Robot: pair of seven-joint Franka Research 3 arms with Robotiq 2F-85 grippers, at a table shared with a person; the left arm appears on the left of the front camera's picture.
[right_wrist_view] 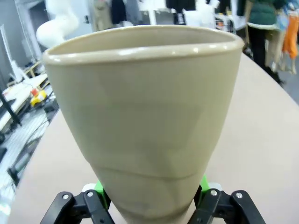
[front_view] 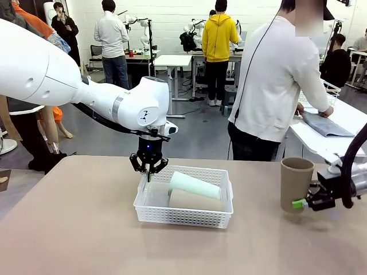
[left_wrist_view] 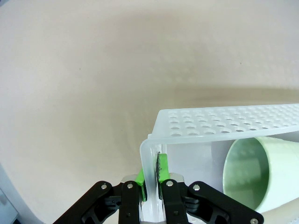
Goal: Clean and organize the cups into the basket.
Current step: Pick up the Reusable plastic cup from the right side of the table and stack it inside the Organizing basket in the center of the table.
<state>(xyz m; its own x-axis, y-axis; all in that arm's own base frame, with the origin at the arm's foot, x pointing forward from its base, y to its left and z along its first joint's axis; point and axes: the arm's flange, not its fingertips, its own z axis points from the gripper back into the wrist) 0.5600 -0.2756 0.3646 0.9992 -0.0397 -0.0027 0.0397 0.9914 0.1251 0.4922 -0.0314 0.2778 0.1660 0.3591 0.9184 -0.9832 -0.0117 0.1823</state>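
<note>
Table [front_view: 69,229]: one basket [front_view: 183,216] holding two cups [front_view: 194,184]; left fingers [front_view: 150,171] pinch rim, right fingers [front_view: 299,203] clasp third cup [front_view: 296,183].

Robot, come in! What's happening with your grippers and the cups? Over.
Left gripper shut on basket wall. Right gripper holds upright tan cup by base. Mint cup, second tan cup lying in basket. Nothing in the way.

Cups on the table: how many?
3. A mint-green cup and a tan cup lie side by side in the basket; a second tan cup stands upright at the table's right, held by the right hand. Any nested inside would be hidden.
</note>
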